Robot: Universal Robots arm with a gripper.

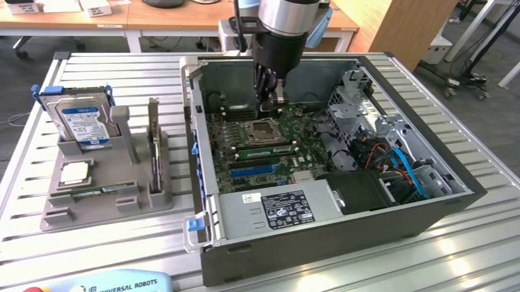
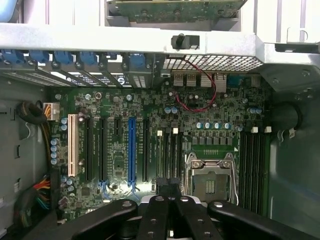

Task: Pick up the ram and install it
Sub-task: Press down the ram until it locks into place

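My gripper (image 1: 272, 111) hangs shut over the motherboard (image 1: 260, 137) inside the open computer case, close to the empty processor socket (image 1: 264, 129). In the wrist view the gripper (image 2: 168, 192) is closed, and I see nothing held in it. The socket (image 2: 210, 181) lies beside the fingers, with dark memory slots (image 2: 170, 155) under them. One ram (image 1: 153, 143) stands on edge in the grey rack (image 1: 106, 210) outside the case. It stands at the rack's front. A green strip (image 1: 262, 149) sits along the slots beside the socket.
The rack also holds a blue-labelled hard drive (image 1: 81, 125) and a square silver processor chip (image 1: 75, 173). The case walls (image 1: 325, 234), a power supply (image 1: 281, 210), a drive cage (image 1: 357, 100) and cables (image 1: 402, 164) crowd the exterior view's right side.
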